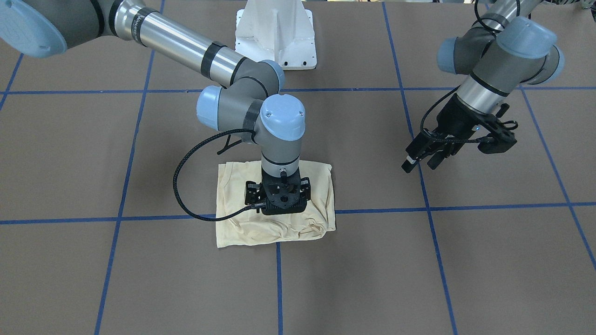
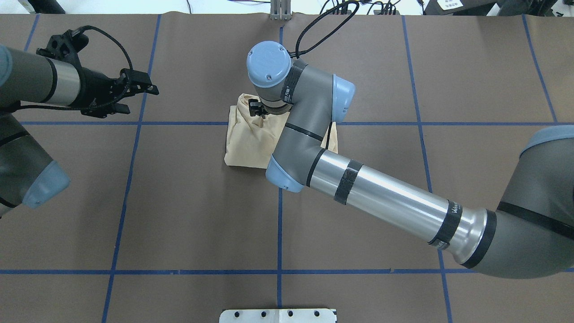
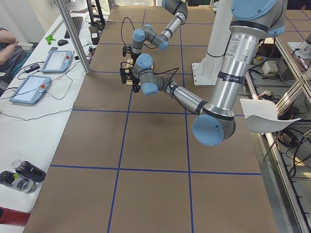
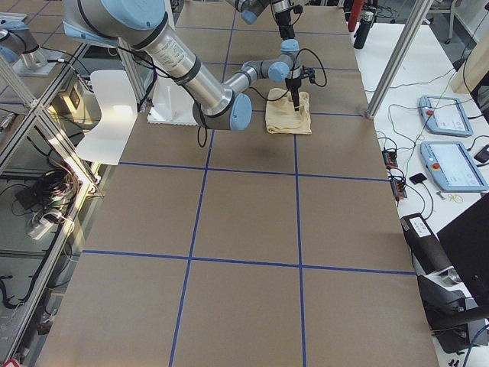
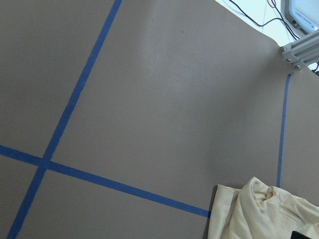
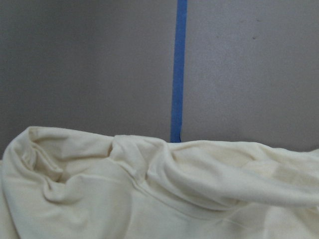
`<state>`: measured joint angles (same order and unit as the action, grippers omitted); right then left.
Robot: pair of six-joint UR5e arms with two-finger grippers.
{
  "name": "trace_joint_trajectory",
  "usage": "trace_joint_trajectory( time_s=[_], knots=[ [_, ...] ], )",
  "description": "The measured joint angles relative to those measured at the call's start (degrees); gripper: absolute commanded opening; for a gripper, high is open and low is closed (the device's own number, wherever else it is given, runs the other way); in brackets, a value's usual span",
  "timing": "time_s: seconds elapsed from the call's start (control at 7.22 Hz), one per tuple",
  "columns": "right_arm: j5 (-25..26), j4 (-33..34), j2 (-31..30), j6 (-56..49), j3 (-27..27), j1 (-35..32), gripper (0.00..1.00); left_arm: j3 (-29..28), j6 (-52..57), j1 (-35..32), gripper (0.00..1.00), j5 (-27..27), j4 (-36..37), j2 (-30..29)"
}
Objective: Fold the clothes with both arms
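Brown paper ruled with blue tape covers the table (image 1: 489,260). Opposite the white pedestal (image 1: 274,32), nearer the operators' edge, lies the T-shirt (image 1: 242,232), a folded, rumpled rectangle. The front-facing view shows its whole outline; overhead, the right arm (image 2: 358,188) covers much of it. The right gripper (image 1: 281,200) points straight down onto the cloth with its fingers open. The left gripper (image 1: 421,162) hangs well apart toward the table's left end, fingers spread, holding nothing. A tablet (image 4: 454,164) lies beyond the operators' edge.

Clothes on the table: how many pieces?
1: a folded cream shirt in the middle of the table, under the right gripper. Another piece folded inside would be hidden.
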<state>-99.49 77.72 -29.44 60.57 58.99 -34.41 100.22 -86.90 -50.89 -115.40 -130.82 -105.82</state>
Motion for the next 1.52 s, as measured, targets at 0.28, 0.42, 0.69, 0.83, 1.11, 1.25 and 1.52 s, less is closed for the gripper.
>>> trace_joint_trajectory(
  time_s=[0.28,0.42,0.69,0.83,1.11,1.25,1.52],
  knots=[
    [0.3,-4.0,1.7,-0.4,-5.2,-0.6,0.98,0.0,-0.1,0.0,0.99,0.0,0.0,0.1],
    [0.4,-5.5,2.5,-0.6,-7.3,-1.2,0.98,-0.1,-0.1,0.0,0.99,0.0,0.0,0.1],
    [0.8,-9.2,3.9,-0.9,-10.8,-2.7,0.97,-0.3,0.0,-0.1,0.99,0.1,0.0,0.1],
    [1.4,-11.2,5.1,-0.9,-13.1,-3.0,0.97,-0.4,0.1,-0.1,0.99,0.1,0.0,0.1],
    [2.1,-14.9,6.8,-0.9,-17.2,-3.2,0.97,-0.5,0.2,-0.2,0.99,0.1,0.0,0.0],
    [2.5,-15.3,7.1,-0.9,-18.3,-3.0,0.97,-0.5,0.2,-0.2,0.99,0.1,0.0,0.0],
    [3.4,-15.6,7.3,-0.9,-19.8,-2.4,0.97,-0.5,0.3,-0.7,0.99,0.0,0.0,-0.1]
  ],
)
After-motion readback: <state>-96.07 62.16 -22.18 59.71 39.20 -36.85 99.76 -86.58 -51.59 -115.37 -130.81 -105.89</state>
